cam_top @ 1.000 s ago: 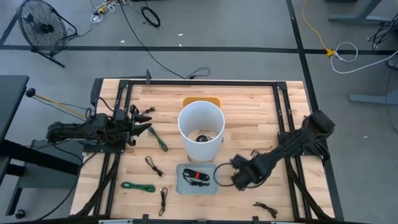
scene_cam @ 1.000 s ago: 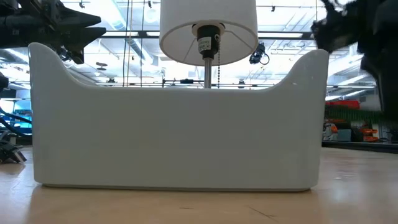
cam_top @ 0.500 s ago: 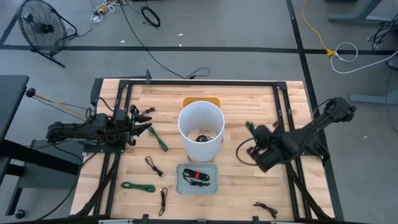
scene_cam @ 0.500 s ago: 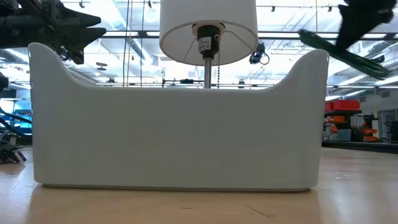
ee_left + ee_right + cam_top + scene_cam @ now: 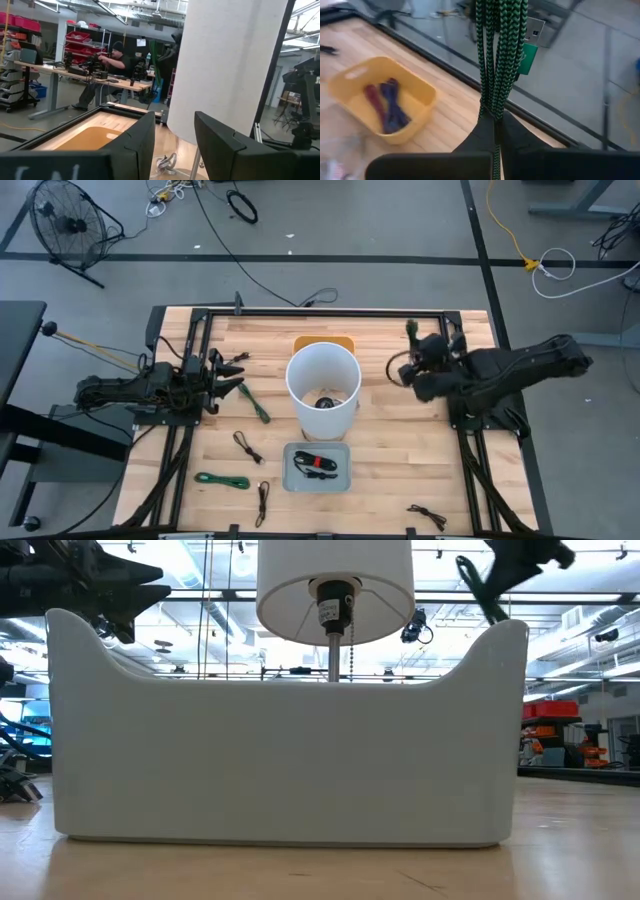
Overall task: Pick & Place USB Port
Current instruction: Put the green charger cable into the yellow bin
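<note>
The right gripper point(image 5: 495, 131) is clamped tight on a bundled green cable point(image 5: 501, 55), its USB plug showing beyond the coils. It rides in the air just right of the lamp point(image 5: 322, 388), level with the shade's far rim. This looks like the carry step; the next move probably calls for swinging over to the yellow bin point(image 5: 385, 102) behind the lamp and opening above it. The left gripper point(image 5: 228, 385) waits well left of the lamp, fingers point(image 5: 135, 142) apart and empty.
</note>
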